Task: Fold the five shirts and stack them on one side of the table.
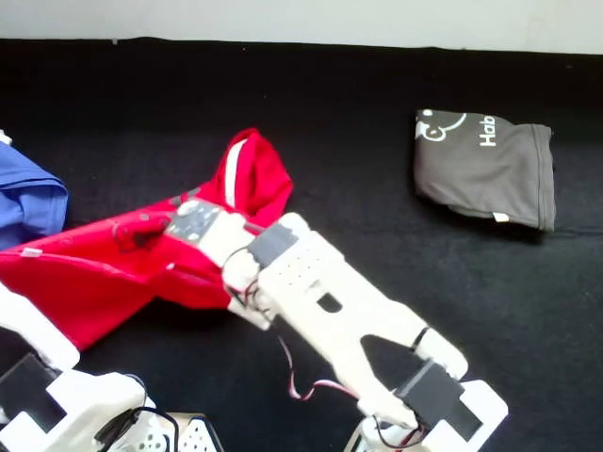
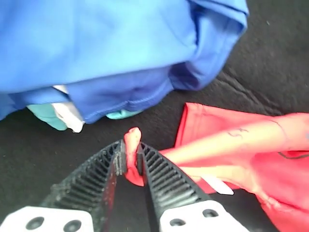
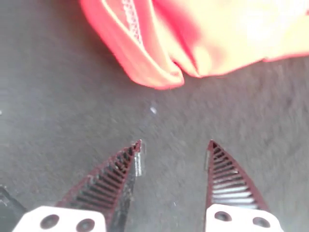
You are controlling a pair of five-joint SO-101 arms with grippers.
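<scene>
Black cloth-covered table (image 1: 377,113), pale wall (image 1: 377,19) along the far edge. Dark grey shirt (image 1: 485,169) lies on the right side of the table, folded into a compact rectangle, well apart from everything else; it looks like the one finished piece and probably marks the stacking spot. Red shirt (image 1: 94,273) is left of centre, spread loosely and rumpled, with one end bunched up toward the far side and not yet folded. Blue shirt (image 1: 28,198) sits at the left edge in a loose heap, just beside the red one. In the left wrist view a teal garment (image 2: 46,116) pokes out from under it. That makes four garments countable; a fifth can't be made out. Left gripper (image 2: 129,145) is clamped on a corner of the red shirt, with a nub of red fabric sticking up between the closed jaws, close to the blue heap. Right gripper (image 3: 174,145) has its jaws spread with nothing between them, over bare black cloth just short of a rolled red edge. In the high view a white arm reaches from the near right across to the red shirt. Progress judged as early: roughly one of five done, the red shirt is the current job, the blue and teal ones are untouched, and no stack is built beyond that single grey piece.
</scene>
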